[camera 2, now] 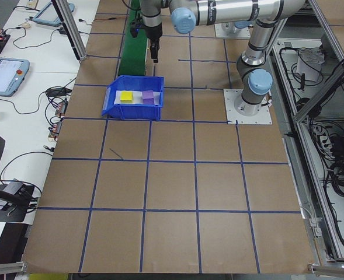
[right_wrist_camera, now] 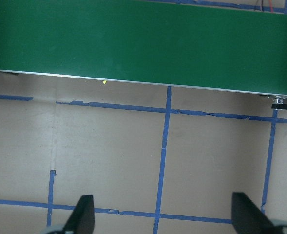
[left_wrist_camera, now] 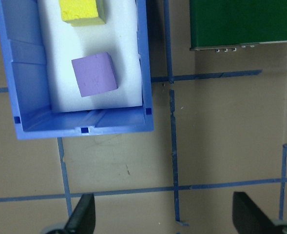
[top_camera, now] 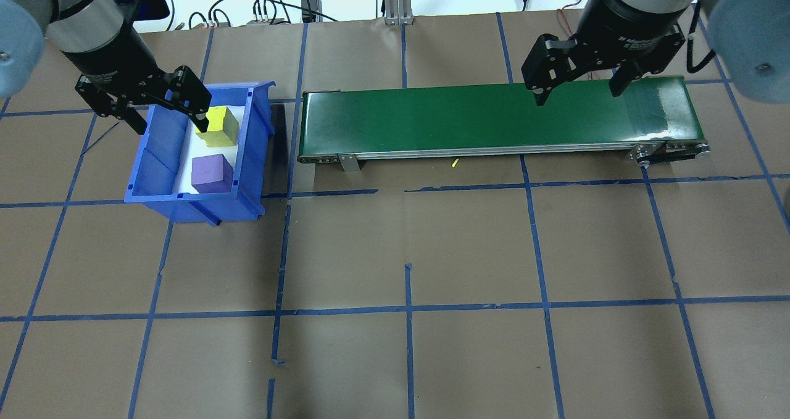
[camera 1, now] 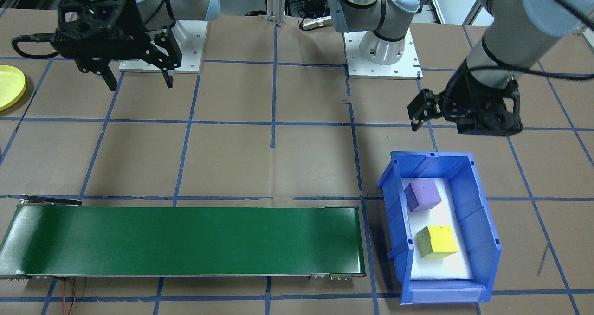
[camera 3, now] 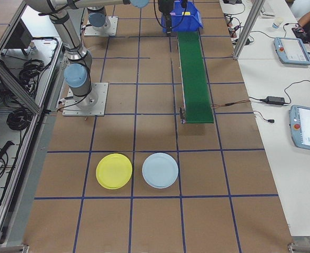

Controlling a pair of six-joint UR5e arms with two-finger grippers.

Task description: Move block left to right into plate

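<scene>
From my station I see the left gripper hanging above the blue rectangular plastic bin, its two black fingers spread wide apart with nothing between them. Its wrist camera looks straight down past both fingertips onto bare brown paper just outside the bin's end wall. Inside the bin, on a white foam liner, sit two cubes — a purple foam block towards the robot's end and a yellow foam block towards the far end, close together but not touching.

The right gripper hovers over the table on the other side, fingers likewise parted and empty; in the overhead view it overlaps the right-hand stretch of the long green conveyor belt, and its own camera shows the belt's edge ahead and blue tape lines on the paper below.

The round yellow plastic plate lies flat on the paper well beyond the conveyor's end on the robot's right, nothing on it. Just beside it — not touching — is a round pale blue plate. The belt sits between bin and plates, and its end stands near the bin's side.
</scene>
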